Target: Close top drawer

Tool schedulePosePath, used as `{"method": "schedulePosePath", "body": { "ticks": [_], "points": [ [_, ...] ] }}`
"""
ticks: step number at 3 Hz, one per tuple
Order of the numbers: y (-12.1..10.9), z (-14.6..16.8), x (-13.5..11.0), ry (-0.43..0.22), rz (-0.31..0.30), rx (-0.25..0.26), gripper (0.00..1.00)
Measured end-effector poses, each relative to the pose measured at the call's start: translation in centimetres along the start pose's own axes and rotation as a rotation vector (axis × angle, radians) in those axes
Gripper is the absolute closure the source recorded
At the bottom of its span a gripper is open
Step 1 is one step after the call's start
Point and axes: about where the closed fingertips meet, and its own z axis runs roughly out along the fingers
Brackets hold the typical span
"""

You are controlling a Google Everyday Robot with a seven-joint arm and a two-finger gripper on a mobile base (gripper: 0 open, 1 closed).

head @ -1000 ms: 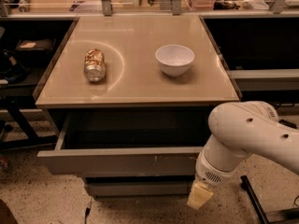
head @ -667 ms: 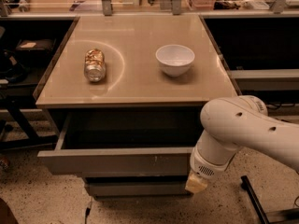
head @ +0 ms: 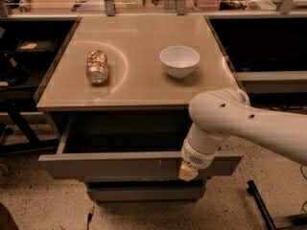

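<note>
The top drawer [head: 120, 166] is pulled out under the tan tabletop [head: 139, 80]. Its wide grey front panel has small white scuffs and its inside is dark. My white arm comes in from the right and bends down in front of the drawer. My gripper [head: 188, 172] hangs at the right part of the front panel, its pale tip at or against the panel face. Below the open drawer a narrower grey drawer front [head: 144, 193] shows.
A tipped can [head: 97, 66] lies on the left of the tabletop and a white bowl [head: 179, 60] stands to the right of the middle. Dark shelving flanks the table on both sides. A black stand leg [head: 261, 205] is on the speckled floor at lower right.
My arm has moved left and towards the drawer front. The gripper tip went from below and right of the panel to its face. The drawer has not visibly moved.
</note>
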Motion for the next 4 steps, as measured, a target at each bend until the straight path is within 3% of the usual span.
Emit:
{"method": "schedulePosePath", "body": {
  "ticks": [3,4],
  "points": [
    [-3.9,0.4,-3.8,0.041,-0.029,0.032,1.0],
    [-4.0,0.3,-3.9,0.04,-0.031,0.033,0.82]
  ]
}}
